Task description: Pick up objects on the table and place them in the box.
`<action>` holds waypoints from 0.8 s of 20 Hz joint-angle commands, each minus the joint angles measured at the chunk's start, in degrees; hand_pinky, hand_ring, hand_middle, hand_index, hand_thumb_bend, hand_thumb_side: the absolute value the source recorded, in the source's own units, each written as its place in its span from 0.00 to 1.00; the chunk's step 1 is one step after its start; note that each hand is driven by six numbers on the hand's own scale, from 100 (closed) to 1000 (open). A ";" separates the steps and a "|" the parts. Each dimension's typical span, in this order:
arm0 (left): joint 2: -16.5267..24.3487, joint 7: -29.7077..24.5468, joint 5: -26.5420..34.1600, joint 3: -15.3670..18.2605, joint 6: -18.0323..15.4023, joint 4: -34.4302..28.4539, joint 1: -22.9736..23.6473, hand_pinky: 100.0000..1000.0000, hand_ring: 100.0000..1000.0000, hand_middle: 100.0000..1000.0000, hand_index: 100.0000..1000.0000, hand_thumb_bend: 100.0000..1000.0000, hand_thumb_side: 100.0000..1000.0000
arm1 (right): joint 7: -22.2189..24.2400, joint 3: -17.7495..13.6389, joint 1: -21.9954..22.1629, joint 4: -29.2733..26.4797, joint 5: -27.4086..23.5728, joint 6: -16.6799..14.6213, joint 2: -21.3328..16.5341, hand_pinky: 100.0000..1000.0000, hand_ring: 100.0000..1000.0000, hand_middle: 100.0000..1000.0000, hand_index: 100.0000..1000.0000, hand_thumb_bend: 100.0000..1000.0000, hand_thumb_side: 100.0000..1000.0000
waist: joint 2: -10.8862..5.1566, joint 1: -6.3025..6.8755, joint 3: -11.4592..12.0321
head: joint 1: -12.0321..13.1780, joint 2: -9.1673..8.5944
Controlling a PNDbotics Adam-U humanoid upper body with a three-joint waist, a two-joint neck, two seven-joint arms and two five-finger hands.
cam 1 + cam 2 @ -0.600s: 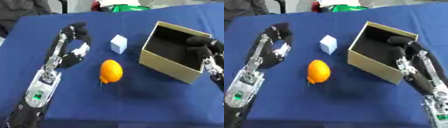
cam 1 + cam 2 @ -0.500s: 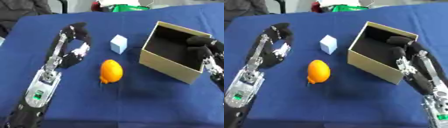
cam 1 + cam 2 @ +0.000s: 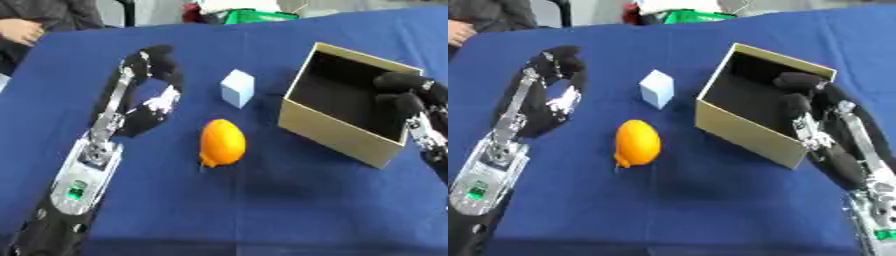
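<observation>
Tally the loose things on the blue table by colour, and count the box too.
Orange, rounded fruit: 1
White, small cube: 1
Tan, open cardboard box with a dark inside: 1
Total: 3

Right hand (image 3: 798, 102) is hanging over the box (image 3: 745, 134) rim, fingertips hovering above the opening; black on black lining, so where they end isn't readable. Left eye view is cropping that arm at the right edge. Box's near wall is hiding the part of the floor behind it (contents, if any, can't be judged). Left hand (image 3: 153, 85) is keeping still, and its fingers and thumb are standing apart in an open C. Both forearms are running off the bottom edges. Green and white clutter (image 3: 241, 12) past the tabletop (image 3: 262, 210) is getting cut by the top edge, unidentifiable. Orange fruit (image 3: 221, 142) has a small dark nub at its lower end, too small to tell.
</observation>
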 commanded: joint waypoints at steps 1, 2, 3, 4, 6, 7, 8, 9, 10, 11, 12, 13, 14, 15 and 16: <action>0.83 -0.26 -0.44 0.10 0.01 -1.36 -0.71 0.63 0.65 0.58 0.82 0.15 0.43 | -0.03 -0.49 -0.54 -0.63 -0.17 -0.17 -0.21 0.78 0.88 0.72 0.81 0.00 0.69 | -0.84 -0.11 -0.05 | 0.18 0.31; 1.13 -0.49 -0.65 0.05 0.04 -1.35 -0.84 0.63 0.65 0.58 0.82 0.16 0.42 | -0.04 -0.50 -0.52 -0.62 -0.17 -0.17 -0.22 0.78 0.88 0.72 0.81 0.00 0.69 | -0.88 -0.10 -0.05 | 0.19 0.31; 1.49 -0.78 -0.92 -0.02 0.07 -1.33 -1.01 0.64 0.65 0.59 0.82 0.17 0.41 | -0.05 -0.50 -0.51 -0.61 -0.17 -0.17 -0.23 0.78 0.88 0.72 0.81 0.00 0.69 | -0.92 -0.08 -0.06 | 0.20 0.31; 2.12 -1.24 -1.35 -0.16 0.13 -1.30 -1.30 0.64 0.65 0.59 0.83 0.19 0.41 | -0.06 -0.51 -0.49 -0.61 -0.17 -0.17 -0.25 0.78 0.88 0.72 0.81 0.00 0.69 | -0.99 -0.06 -0.09 | 0.22 0.31; 3.87 -2.80 -2.68 -0.64 0.26 -1.17 -2.08 0.65 0.66 0.60 0.83 0.24 0.40 | -0.08 -0.51 -0.43 -0.59 -0.19 -0.16 -0.29 0.78 0.88 0.72 0.81 0.00 0.69 | -1.12 0.00 -0.22 | 0.27 0.31; 4.70 -3.74 -3.43 -0.88 0.33 -1.10 -2.47 0.65 0.66 0.61 0.83 0.27 0.39 | -0.08 -0.50 -0.41 -0.58 -0.20 -0.15 -0.30 0.78 0.88 0.72 0.81 0.00 0.69 | -1.17 0.03 -0.28 | 0.31 0.31; 6.14 -5.20 -4.60 -1.36 0.39 -0.91 -3.12 0.66 0.67 0.62 0.83 0.29 0.37 | -0.06 -0.48 -0.38 -0.55 -0.19 -0.14 -0.32 0.78 0.88 0.72 0.81 0.00 0.69 | -1.24 0.09 -0.40 | 0.36 0.31; 7.48 -6.73 -5.85 -1.80 0.42 -0.72 -3.79 0.66 0.67 0.62 0.83 0.31 0.36 | -0.04 -0.46 -0.35 -0.53 -0.18 -0.15 -0.35 0.78 0.88 0.72 0.81 0.00 0.69 | -1.31 0.15 -0.52 | 0.38 0.31; 8.95 -8.49 -7.29 -2.30 0.38 -0.54 -4.57 0.67 0.67 0.62 0.83 0.33 0.36 | -0.03 -0.45 -0.32 -0.53 -0.20 -0.16 -0.38 0.78 0.88 0.73 0.81 0.00 0.69 | -1.41 0.19 -0.65 | 0.40 0.31; 10.18 -10.21 -8.67 -2.71 0.29 -0.38 -5.31 0.68 0.68 0.63 0.83 0.35 0.35 | -0.05 -0.45 -0.30 -0.53 -0.22 -0.16 -0.42 0.78 0.88 0.73 0.81 0.00 0.68 | -1.49 0.22 -0.74 | 0.42 0.31; 11.64 -12.18 -10.14 -3.29 0.12 -0.17 -6.23 0.68 0.68 0.63 0.83 0.37 0.34 | -0.07 -0.44 -0.27 -0.53 -0.25 -0.15 -0.46 0.78 0.88 0.73 0.81 0.00 0.68 | -1.59 0.26 -0.84 | 0.45 0.31; 12.85 -14.13 -11.44 -3.79 -0.07 0.06 -7.10 0.69 0.68 0.63 0.83 0.38 0.33 | -0.10 -0.43 -0.24 -0.54 -0.27 -0.14 -0.49 0.78 0.88 0.73 0.81 0.00 0.68 | -1.66 0.28 -0.93 | 0.49 0.31; 14.12 -16.22 -12.65 -4.39 -0.29 0.38 -8.04 0.69 0.68 0.63 0.83 0.39 0.32 | -0.10 -0.40 -0.20 -0.53 -0.28 -0.14 -0.52 0.78 0.88 0.73 0.81 0.00 0.68 | -1.75 0.30 -1.04 | 0.53 0.31; 15.14 -18.12 -13.60 -4.89 -0.51 0.72 -8.87 0.70 0.68 0.63 0.83 0.40 0.29 | -0.10 -0.38 -0.17 -0.53 -0.29 -0.13 -0.54 0.78 0.88 0.73 0.81 0.00 0.68 | -1.81 0.32 -1.14 | 0.56 0.31; 16.33 -20.14 -14.48 -5.60 -0.81 1.12 -9.77 0.70 0.68 0.63 0.83 0.40 0.28 | -0.10 -0.36 -0.15 -0.54 -0.30 -0.13 -0.57 0.78 0.88 0.73 0.81 0.00 0.68 | -1.88 0.35 -1.29 | 0.58 0.31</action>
